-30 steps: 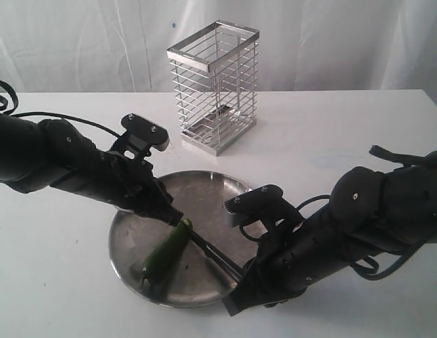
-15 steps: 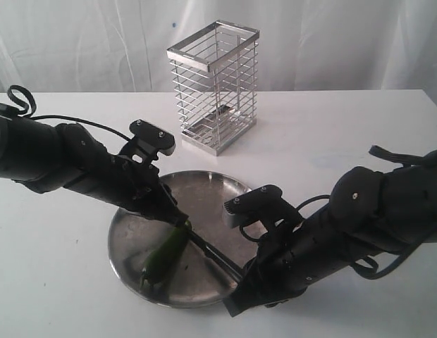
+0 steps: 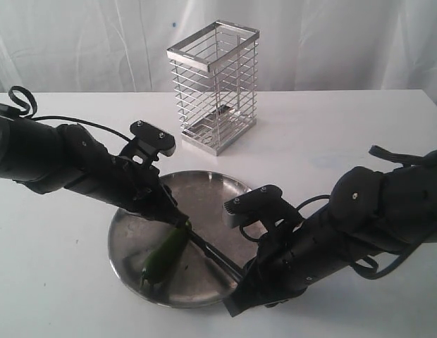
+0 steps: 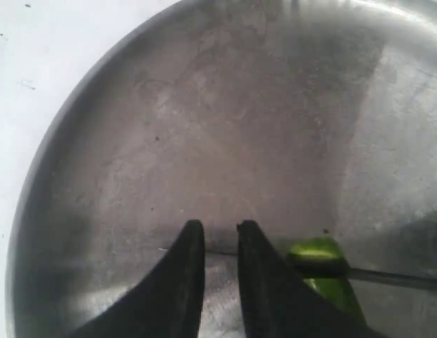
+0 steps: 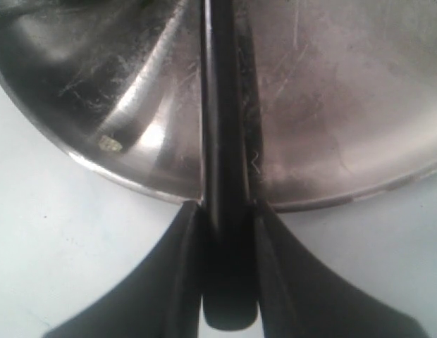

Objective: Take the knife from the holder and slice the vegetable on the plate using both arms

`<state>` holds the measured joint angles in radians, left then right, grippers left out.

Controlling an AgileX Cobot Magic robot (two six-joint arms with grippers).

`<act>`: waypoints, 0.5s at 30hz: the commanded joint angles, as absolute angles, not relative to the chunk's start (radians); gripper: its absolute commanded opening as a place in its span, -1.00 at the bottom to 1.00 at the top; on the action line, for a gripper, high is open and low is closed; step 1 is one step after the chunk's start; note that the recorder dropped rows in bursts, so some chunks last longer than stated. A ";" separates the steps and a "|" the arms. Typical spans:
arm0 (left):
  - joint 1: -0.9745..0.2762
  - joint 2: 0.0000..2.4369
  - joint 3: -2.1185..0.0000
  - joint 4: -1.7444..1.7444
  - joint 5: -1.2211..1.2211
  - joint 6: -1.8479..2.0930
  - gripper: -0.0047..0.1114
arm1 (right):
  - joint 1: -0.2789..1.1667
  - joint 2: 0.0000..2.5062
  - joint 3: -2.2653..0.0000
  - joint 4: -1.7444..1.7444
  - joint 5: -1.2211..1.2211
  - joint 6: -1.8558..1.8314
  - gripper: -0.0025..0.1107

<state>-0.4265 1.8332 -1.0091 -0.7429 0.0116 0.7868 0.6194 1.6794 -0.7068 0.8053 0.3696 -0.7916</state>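
A slim, all-black knife [image 3: 216, 254] lay low across a round steel plate [image 3: 204, 191], with its smooth matte handle clamped between the two tapered black fingers of the right end effector [image 5: 228, 211]. In the right wrist view the rounded butt of the handle sat between the jaws, just outside the plate's raised rim, and the straight dark shaft ran inward over the metal. The thin blade reached towards the upper end of the vegetable [image 3: 165, 253], a small elongated dark green piece with a glossy skin that lay slantwise on the plate's left half.

In the left wrist view the blade crossed the vegetable's pale green end. The left end effector [image 4: 220, 229] pointed down at the plate just beside that end. Its two narrow, pointed black fingers stood slightly parted with the thin far end of the blade showing between them, gripping nothing. Whether one finger touched the vegetable could not be told.

The plate was shallow and dull, with fine scratches and blurred reflections. It rested on a plain white bench [image 3: 345, 141]. Behind it, well apart, stood the holder [image 3: 215, 88], a tall upright rectangular basket of chrome wire with horizontal bars and a flat metal rim. Bulky black arms with cables reached in from either side, against a white draped backdrop [image 3: 345, 42].
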 commanded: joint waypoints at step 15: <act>-0.419 1.798 -1.013 -0.737 0.087 0.784 -0.49 | 0.622 1.688 -0.710 0.800 0.398 -0.807 -0.96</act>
<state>-0.4229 1.8584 -1.0198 -0.7506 0.0133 0.7793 0.6194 1.6808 -0.7068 0.8113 0.3797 -0.7925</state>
